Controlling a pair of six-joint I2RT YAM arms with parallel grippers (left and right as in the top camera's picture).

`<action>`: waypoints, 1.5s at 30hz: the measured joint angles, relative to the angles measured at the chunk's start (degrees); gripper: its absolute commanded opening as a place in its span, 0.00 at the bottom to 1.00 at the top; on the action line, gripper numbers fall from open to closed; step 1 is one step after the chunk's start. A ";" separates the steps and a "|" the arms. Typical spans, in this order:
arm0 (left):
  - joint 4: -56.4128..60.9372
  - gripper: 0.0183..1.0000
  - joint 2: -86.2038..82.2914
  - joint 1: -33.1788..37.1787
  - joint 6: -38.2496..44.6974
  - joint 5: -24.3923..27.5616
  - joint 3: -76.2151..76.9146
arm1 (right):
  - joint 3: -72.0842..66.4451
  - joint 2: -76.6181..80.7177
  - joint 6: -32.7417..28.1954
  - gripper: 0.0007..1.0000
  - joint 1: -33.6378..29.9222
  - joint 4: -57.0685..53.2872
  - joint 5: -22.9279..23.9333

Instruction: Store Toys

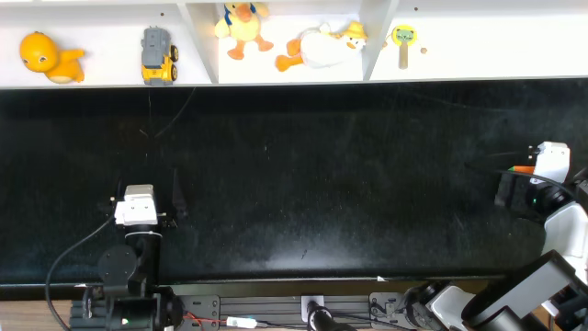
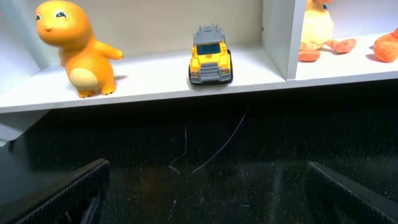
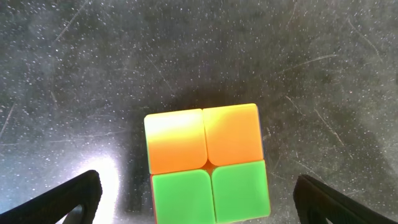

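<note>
Dark desk (image 1: pixel 322 184), right edge: right hand (image 3: pixel 202 199) is hovering w/ fingers apart over cube (image 3: pixel 207 163). Prob. grasp step; next needs closing squarely, then lifting to shelf (image 1: pixel 276 81).

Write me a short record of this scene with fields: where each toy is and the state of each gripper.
shelf left compartment: orange figure, yellow toy truck
middle compartment: yellow duck plush, white duck plush
right compartment: green stick toy
table: puzzle cube, orange and green faces showing
left gripper: open, over bare table
right gripper: open, above the cube, not touching
</note>
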 measured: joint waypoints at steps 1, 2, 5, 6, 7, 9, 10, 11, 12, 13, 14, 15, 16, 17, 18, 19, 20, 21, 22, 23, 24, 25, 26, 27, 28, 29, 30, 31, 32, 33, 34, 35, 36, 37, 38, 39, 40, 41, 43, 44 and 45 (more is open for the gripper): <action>0.00 1.00 0.00 0.00 0.00 0.02 0.00 | 0.00 0.04 0.02 1.00 -0.02 0.09 0.13; 0.00 1.00 0.00 0.00 0.00 0.00 0.00 | 0.00 0.07 0.07 1.00 -0.02 0.26 0.22; 0.00 1.00 0.00 0.00 0.00 0.00 0.00 | 0.00 0.68 0.02 0.99 -0.02 1.88 0.33; 0.00 1.00 0.00 0.00 0.00 0.00 0.00 | 0.00 1.16 0.00 0.98 -0.02 2.19 0.35; 0.00 1.00 0.00 0.00 0.00 0.02 0.00 | 0.00 1.66 0.00 0.96 0.00 2.19 0.37; 0.00 1.00 0.00 0.00 0.00 0.00 0.00 | 0.00 2.56 -0.09 0.92 0.00 2.08 0.37; 0.00 1.00 0.00 0.00 0.00 0.00 0.00 | 0.00 2.89 -0.20 0.88 -0.02 1.99 0.39; 0.00 1.00 0.00 0.00 0.00 0.00 0.00 | 0.00 3.04 -0.28 0.84 -0.02 2.01 0.48; 0.00 1.00 0.00 0.00 0.00 0.02 0.00 | 0.00 3.08 -0.33 0.78 0.00 1.97 0.59; 0.00 1.00 0.00 0.00 0.00 0.00 0.00 | 0.00 3.08 -0.48 0.71 0.00 2.08 0.61; 0.00 1.00 0.00 0.00 0.00 0.02 0.00 | 0.00 3.08 -0.46 0.65 0.00 2.10 0.63; 0.00 1.00 0.00 0.00 0.00 0.02 0.00 | 0.00 3.08 -0.22 0.60 0.00 2.01 0.66; 0.00 1.00 0.00 0.00 0.00 0.02 0.00 | 0.00 3.08 -0.26 0.57 -0.02 2.05 0.72; -0.02 1.00 0.00 0.00 0.00 0.00 0.00 | 0.00 3.08 -0.26 0.57 -0.02 2.10 0.72; 0.00 1.00 0.00 0.00 0.00 0.00 0.00 | 0.00 3.08 -0.15 0.55 -0.02 2.03 0.72; 0.00 1.00 0.00 0.00 0.00 0.00 0.00 | 0.00 3.08 -0.13 0.53 -0.02 1.99 0.66; 0.00 1.00 0.00 0.00 0.00 0.00 0.00 | 0.00 3.08 -0.13 0.50 -0.02 2.01 0.63; -0.02 1.00 0.00 0.00 0.00 0.00 0.00 | 0.00 3.08 -0.20 0.49 -0.02 2.03 0.57; 0.00 1.00 0.00 0.00 0.00 0.00 0.00 | 0.00 3.08 -0.11 0.48 -0.02 2.14 0.57; 0.00 1.00 0.00 0.00 0.00 0.00 0.00 | 0.00 3.08 -0.04 0.48 -0.02 2.19 0.55; 0.00 1.00 0.00 0.00 0.00 0.00 0.00 | 0.00 3.08 0.04 0.47 -0.02 2.19 0.59; 0.00 1.00 0.00 0.00 0.00 0.02 0.00 | 0.00 3.08 0.11 0.47 -0.02 2.21 0.59; 0.00 1.00 0.00 0.00 0.00 0.00 0.00 | 0.00 3.04 0.26 0.47 -0.02 2.21 0.61; 0.00 1.00 0.00 0.00 0.00 0.02 0.00 | 0.00 2.99 0.57 0.47 0.00 2.16 0.61; 0.00 1.00 0.00 0.00 0.00 0.00 0.00 | 0.00 2.84 0.92 0.47 0.07 2.12 0.63; -0.02 1.00 0.00 0.00 0.00 0.00 0.00 | 0.00 2.54 1.46 0.47 0.17 2.05 0.70; 0.00 1.00 0.00 0.00 0.00 0.00 0.00 | 0.00 2.01 2.10 0.47 0.35 2.08 0.72; 0.00 1.00 0.00 0.00 0.00 0.00 0.00 | 0.00 1.42 2.58 0.47 0.55 2.03 0.74; 0.00 1.00 0.00 0.00 0.00 0.02 0.00 | 0.00 0.59 3.30 0.47 0.92 1.99 0.76; 0.00 1.00 0.00 0.00 0.00 0.02 0.00 | 0.02 -0.35 4.09 0.46 1.31 1.99 0.74; 0.00 1.00 0.00 0.00 0.00 0.00 0.00 | 0.11 -1.36 4.94 0.46 1.90 1.90 0.74; 0.00 1.00 0.00 0.00 0.00 0.00 0.00 | 0.35 -2.05 5.66 0.46 2.40 1.66 0.72; 0.00 1.00 0.00 0.00 0.00 0.00 0.00 | 0.83 -2.78 6.54 0.46 3.08 1.27 0.72; 0.00 1.00 0.00 0.00 0.00 0.00 0.00 | 1.49 -3.21 7.45 0.46 3.72 0.87 0.74; 0.00 1.00 0.00 0.00 0.00 0.00 0.00 | 2.38 -3.48 8.26 0.46 4.37 0.48 0.72; 0.00 1.00 0.00 0.00 0.00 0.00 0.00 | 3.50 -3.56 9.16 0.46 5.05 0.20 0.74; 0.00 1.00 0.00 0.00 0.00 0.00 0.00 | 4.83 -3.56 10.03 0.46 5.68 -0.09 0.74; 0.00 1.00 0.00 0.00 0.00 0.02 0.00 | 6.25 -3.56 10.97 0.46 6.34 -0.24 0.72; 0.00 1.00 0.00 0.00 0.00 0.00 0.00 | 9.51 -3.56 13.16 0.46 7.67 -0.76 0.74; 0.00 1.00 0.00 0.00 0.00 0.02 0.00 | 10.95 -3.56 14.38 0.46 8.17 -0.92 0.70; 0.00 1.00 0.00 0.00 0.00 0.00 0.00 | 12.33 -3.54 15.78 0.46 8.66 -0.96 0.70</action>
